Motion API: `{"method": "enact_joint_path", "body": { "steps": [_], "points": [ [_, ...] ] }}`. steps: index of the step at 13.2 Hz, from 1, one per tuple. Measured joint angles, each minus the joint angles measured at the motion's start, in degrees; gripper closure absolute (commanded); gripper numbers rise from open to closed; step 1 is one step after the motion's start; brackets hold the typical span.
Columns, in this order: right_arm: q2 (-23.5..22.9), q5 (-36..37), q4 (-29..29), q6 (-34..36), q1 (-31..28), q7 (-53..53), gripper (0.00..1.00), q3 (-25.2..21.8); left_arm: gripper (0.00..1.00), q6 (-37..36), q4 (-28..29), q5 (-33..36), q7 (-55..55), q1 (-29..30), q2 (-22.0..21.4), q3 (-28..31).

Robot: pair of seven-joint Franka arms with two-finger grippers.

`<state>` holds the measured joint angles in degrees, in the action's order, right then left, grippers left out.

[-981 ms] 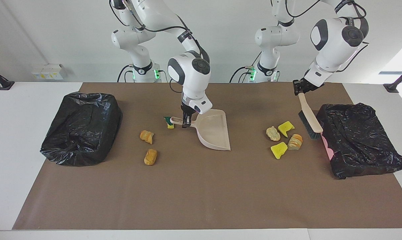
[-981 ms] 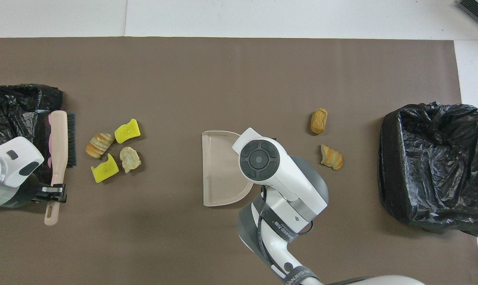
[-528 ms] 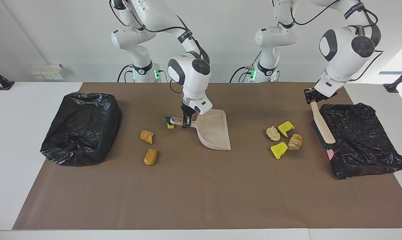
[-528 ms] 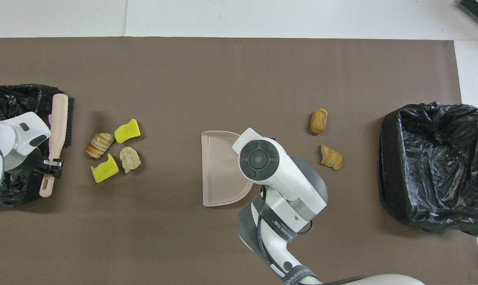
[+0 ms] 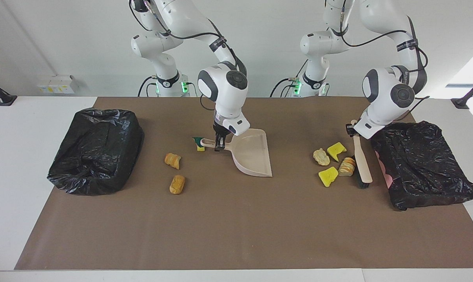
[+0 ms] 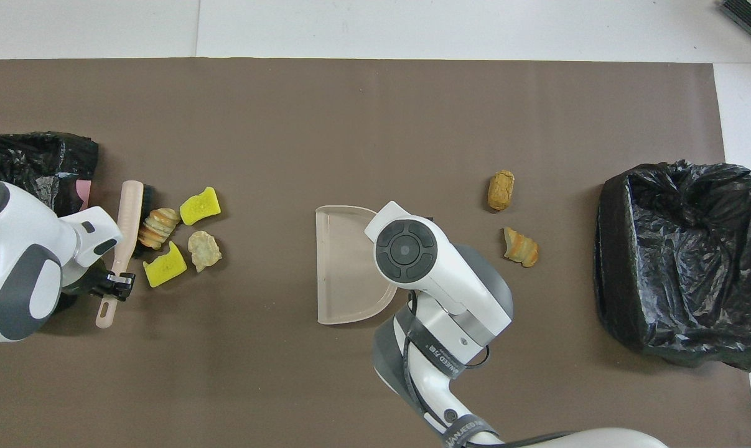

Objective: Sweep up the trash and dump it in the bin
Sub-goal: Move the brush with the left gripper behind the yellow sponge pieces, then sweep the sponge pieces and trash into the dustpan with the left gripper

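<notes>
black bin (image 5: 96, 150): bag-lined, at the right arm's end.
green-backed sponge (image 5: 198, 143): seen only facing, by the dustpan handle; the right arm hides it overhead.
right gripper (image 5: 219, 145): clamped on the dustpan (image 5: 253, 154) handle.
trash cluster (image 5: 334, 161): four scraps beside the brush.
left gripper (image 5: 354, 130): clamped on the brush (image 5: 361, 161) handle, bristles touching a striped lump (image 6: 157, 227).
surface: brown mat (image 5: 236, 219) on white table.

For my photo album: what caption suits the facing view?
Left gripper brings brush against scraps; right gripper holds dustpan.
</notes>
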<state>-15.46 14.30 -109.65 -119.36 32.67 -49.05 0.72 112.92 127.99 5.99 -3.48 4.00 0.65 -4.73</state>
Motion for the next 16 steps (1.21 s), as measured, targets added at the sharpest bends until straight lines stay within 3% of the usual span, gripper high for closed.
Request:
{"method": "enact_joint_path", "body": {
  "steps": [10,16],
  "points": [
    [-0.6,0.0,0.0,-0.9,0.8,2.5,1.00,0.0,1.00,0.5,4.3,-10.5,14.8,-21.9,-4.2,-0.9],
    [-0.6,0.0,0.0,-0.9,0.8,2.5,1.00,0.0,1.00,3.2,4.5,-19.4,20.5,-31.2,-5.2,-0.9]
  ]
}}
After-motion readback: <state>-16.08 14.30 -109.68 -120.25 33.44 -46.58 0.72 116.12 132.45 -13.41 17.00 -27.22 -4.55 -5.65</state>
